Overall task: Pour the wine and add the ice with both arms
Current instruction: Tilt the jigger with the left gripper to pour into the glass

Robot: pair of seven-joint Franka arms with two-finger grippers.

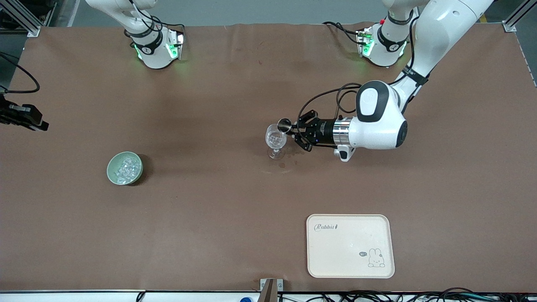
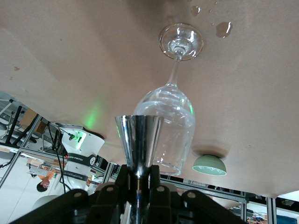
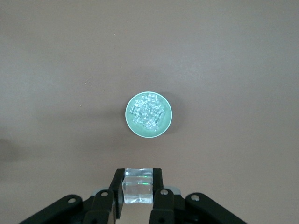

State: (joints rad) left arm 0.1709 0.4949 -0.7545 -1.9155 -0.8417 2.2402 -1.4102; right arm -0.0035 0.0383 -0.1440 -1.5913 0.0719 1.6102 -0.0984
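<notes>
Left gripper (image 1: pixel 293 133) is clamping a steel jigger (image 2: pixel 138 142) at the wine glass (image 1: pixel 276 141); right gripper (image 3: pixel 138 189) is pinching an ice cube (image 3: pixel 137 185) above the brown paper-covered bench (image 1: pixel 209 218).

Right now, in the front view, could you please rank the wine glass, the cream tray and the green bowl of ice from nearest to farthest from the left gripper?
From the left gripper, shut on a small metal cup:
1. Wine glass, directly under the cup, mid-table.
2. Cream tray, nearer the front camera.
3. Green bowl of ice, toward the right arm's end.
</notes>
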